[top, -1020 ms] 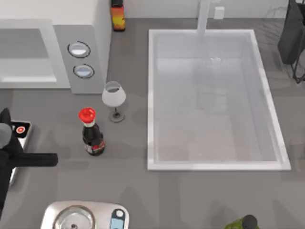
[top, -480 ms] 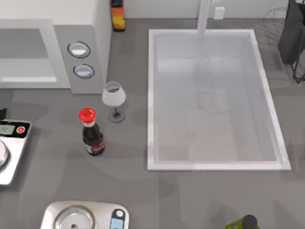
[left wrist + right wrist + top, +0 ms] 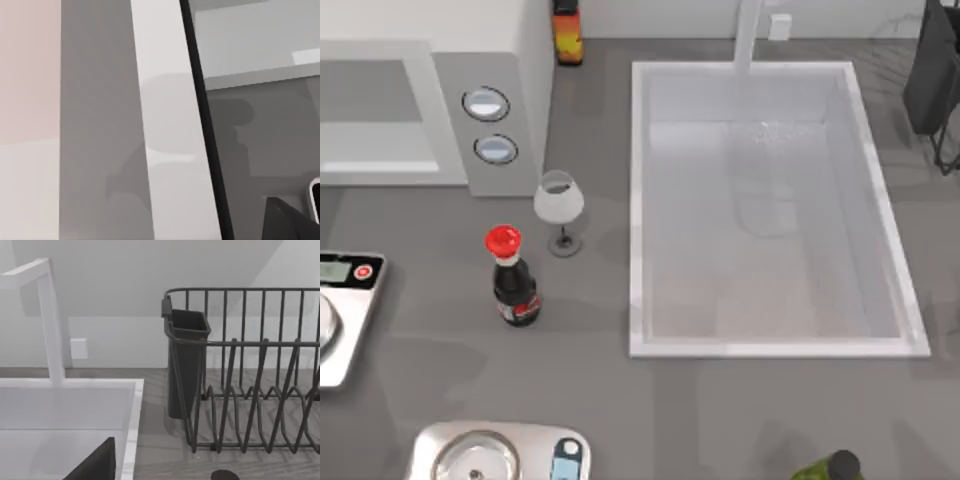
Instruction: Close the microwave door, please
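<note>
Left arm is up close at the microwave door (image 3: pixel 375 170): the wrist camera looks along its white frame and grey window, with a dark tip of the left gripper (image 3: pixel 292 226) at the edge; open or closed, I can't tell. From above, the open cavity sits at the surface's (image 3: pixel 590 400) far left, beside the dial strip (image 3: pixel 490 125); the door is swung open, out of view. Right gripper (image 3: pixel 97 466) is out of the top view, facing the faucet (image 3: pixel 50 325) and dish rack (image 3: pixel 250 390); its state I can't tell either.
</note>
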Robot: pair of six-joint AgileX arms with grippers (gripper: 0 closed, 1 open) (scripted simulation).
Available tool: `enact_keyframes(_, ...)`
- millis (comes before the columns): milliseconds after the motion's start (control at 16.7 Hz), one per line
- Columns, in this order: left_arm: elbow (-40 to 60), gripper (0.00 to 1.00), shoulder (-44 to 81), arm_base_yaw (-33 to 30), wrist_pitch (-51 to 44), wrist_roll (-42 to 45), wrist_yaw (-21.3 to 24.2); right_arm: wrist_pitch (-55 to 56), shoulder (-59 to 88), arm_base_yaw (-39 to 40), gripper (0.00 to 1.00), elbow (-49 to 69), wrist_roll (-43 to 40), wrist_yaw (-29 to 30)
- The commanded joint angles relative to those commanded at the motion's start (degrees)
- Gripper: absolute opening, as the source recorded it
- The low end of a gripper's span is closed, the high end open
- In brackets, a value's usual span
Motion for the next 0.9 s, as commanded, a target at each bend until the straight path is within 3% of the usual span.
enact_keyframes(180, 8.24, 0.00, 7.31, 10.04, -8.05, 5.32, 7.70, 0.00, 0.00, 0.00, 1.00, 0.00, 0.00, 0.00)
enact_keyframes(360, 13.14, 0.00, 11.69, 16.03, -12.82, 8.44, 12.25, 0.00, 0.00, 0.00, 1.00, 0.00, 0.00, 0.00)
enact_keyframes(900, 12.21, 0.00, 12.88, 16.61, -11.53, 8.53, 13.65, 0.00, 0.00, 0.00, 1.00, 0.00, 0.00, 0.00)
